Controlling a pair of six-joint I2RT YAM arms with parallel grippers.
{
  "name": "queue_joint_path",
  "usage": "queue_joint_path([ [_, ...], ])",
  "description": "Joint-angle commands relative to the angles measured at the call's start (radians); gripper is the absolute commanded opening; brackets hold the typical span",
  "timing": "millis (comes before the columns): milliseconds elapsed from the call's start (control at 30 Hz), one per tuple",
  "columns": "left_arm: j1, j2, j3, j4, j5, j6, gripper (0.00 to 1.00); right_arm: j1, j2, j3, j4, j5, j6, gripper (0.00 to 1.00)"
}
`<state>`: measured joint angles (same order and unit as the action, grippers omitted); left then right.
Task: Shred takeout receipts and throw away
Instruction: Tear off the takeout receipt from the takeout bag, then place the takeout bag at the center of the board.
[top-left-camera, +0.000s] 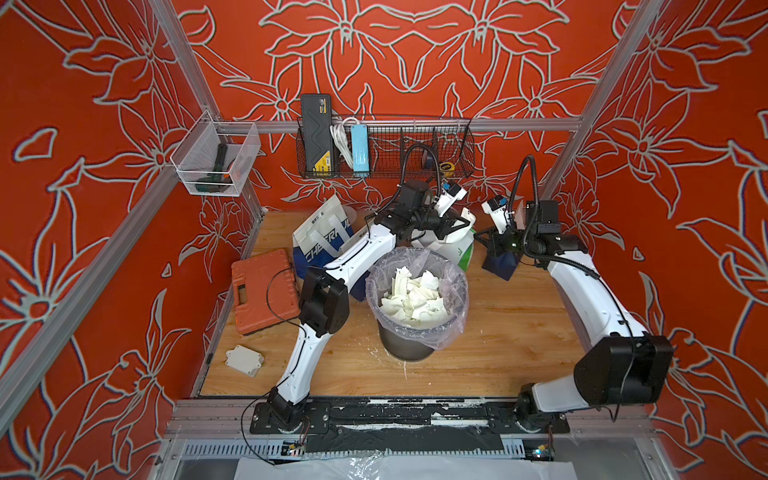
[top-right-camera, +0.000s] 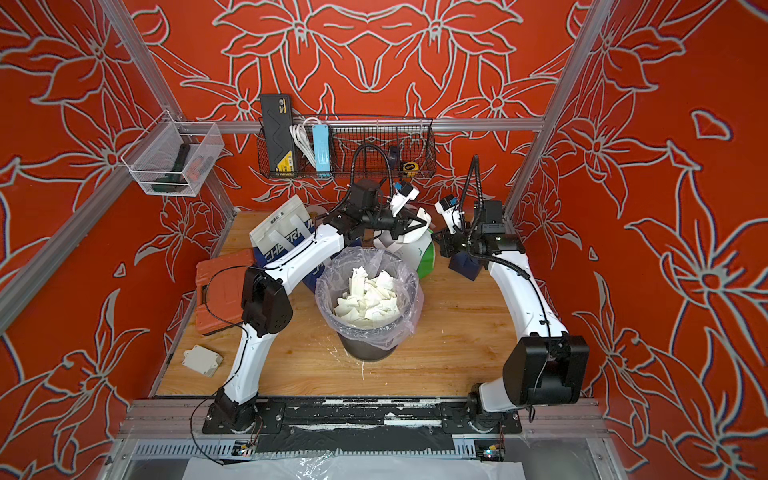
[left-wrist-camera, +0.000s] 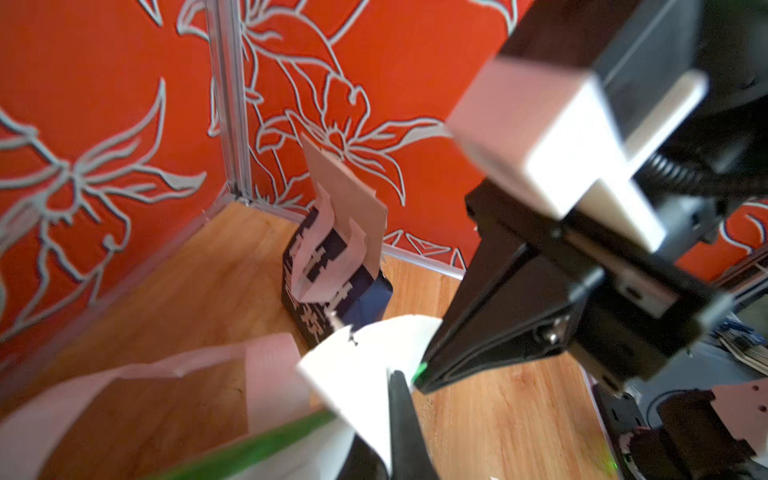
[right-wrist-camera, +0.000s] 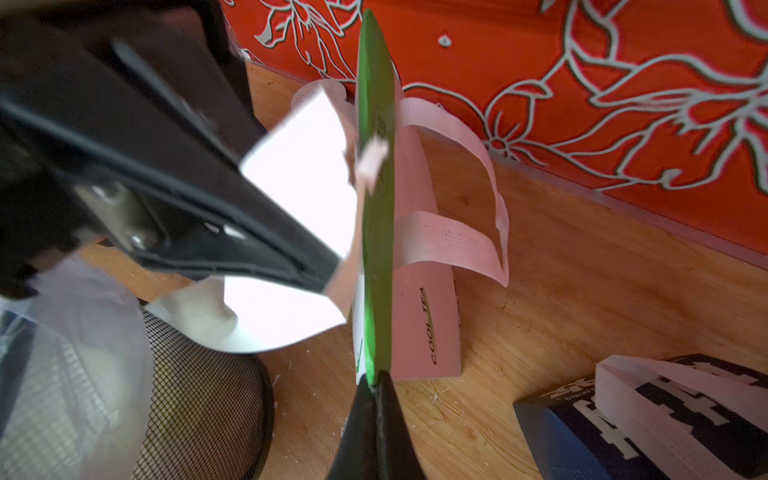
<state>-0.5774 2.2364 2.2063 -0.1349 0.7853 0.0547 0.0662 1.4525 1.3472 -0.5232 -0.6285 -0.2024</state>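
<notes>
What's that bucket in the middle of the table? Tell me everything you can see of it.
The bin is a round, dark wire-mesh wastebasket standing upright in the middle of the wooden table. A clear plastic liner is folded over its rim and hangs down outside. Inside lies a heap of torn white paper scraps. The white-and-green bag stands just behind it.

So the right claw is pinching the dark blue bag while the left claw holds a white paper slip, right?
Not quite. The right gripper pinches the green edge of the white-and-green bag, not the dark blue bag, as the right wrist view shows. The left gripper does hold white paper, but it is part of that same bag.
</notes>
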Motion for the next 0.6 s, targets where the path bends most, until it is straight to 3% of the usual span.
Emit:
queue_joint_path([
  [0, 0.000, -0.082, 0.001, 0.121, -0.011, -0.007, 0.00, 0.004, 0.016, -0.023, -0.122, 0.046, -0.036, 0.00],
  [233, 0.001, -0.074, 0.076, -0.018, -0.061, 0.054, 0.00, -0.005, -0.010, -0.022, -0.091, 0.076, -0.009, 0.00],
  [300, -0.001, -0.094, 0.074, -0.055, -0.080, 0.085, 0.00, -0.006, -0.023, -0.023, -0.080, 0.061, -0.009, 0.26],
  [333, 0.000, -0.103, 0.074, -0.080, -0.085, 0.103, 0.00, -0.005, -0.032, -0.024, -0.068, 0.046, -0.005, 0.35],
  [567, 0.000, -0.183, 0.027, -0.174, -0.116, 0.154, 0.00, -0.005, -0.096, -0.001, -0.009, -0.034, 0.031, 0.56],
])
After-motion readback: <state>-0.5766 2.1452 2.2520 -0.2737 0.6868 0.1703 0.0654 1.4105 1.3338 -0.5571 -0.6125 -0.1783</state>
